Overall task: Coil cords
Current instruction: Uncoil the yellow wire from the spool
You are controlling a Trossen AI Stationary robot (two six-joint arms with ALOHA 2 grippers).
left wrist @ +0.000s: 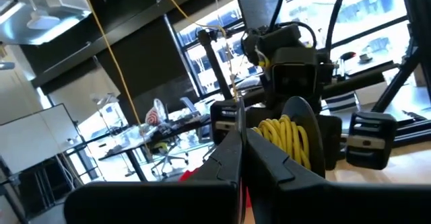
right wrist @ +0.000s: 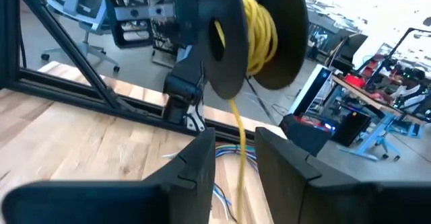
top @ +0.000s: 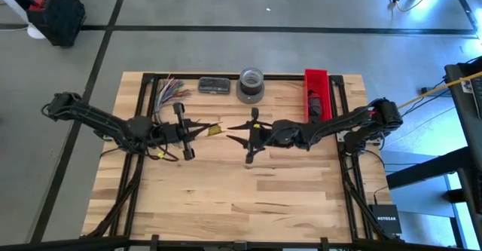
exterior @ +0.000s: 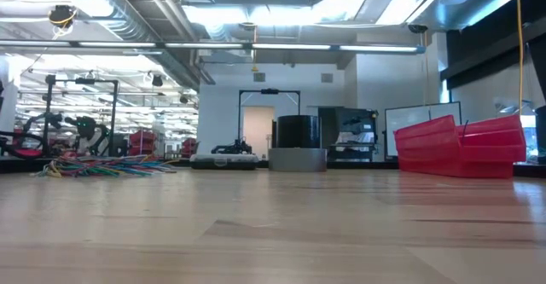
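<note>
table point(top: 248, 198): wooden top, both arms meet over its middle, slightly far of centre.
left arm: comes in from the left. left gripper point(top: 203, 130) points right, and its fingers point(left wrist: 225, 160) are pressed together tip to tip. The left wrist view puts them right at the spool, but I can't tell if they pinch its rim or just a strand.
right arm: comes in from the right. right gripper point(top: 233, 128) faces the left one and is near it, fingers point(right wrist: 195, 160) spread and clamping nothing.
red bin point(top: 317, 93): far right corner, not in play.
tape roll point(top: 251, 85): far edge, middle, idle.
dark flat box point(top: 214, 85): just left of the tape roll, idle.
cords point(top: 169, 91): loose multicoloured bundle lying flat at the far left of the table, well apart from both grippers.
spool point(right wrist: 225, 42): black, hangs between the two grippers above the table, yellow cord point(right wrist: 259, 29) already wound on it.
yellow strand point(right wrist: 237, 143): drops off the spool and runs through the gap between the right fingers, apparently without touching them.
step: looks like mid-wind on the yellow cord, with the right side between grips. The multicoloured bundle is not yet started.
next move: right needs to close on that strand just below the spool, keep it taut and lead it round the core. The strand is thin and swings freely, so alignment has to be tight or the fingers close on air.
</note>
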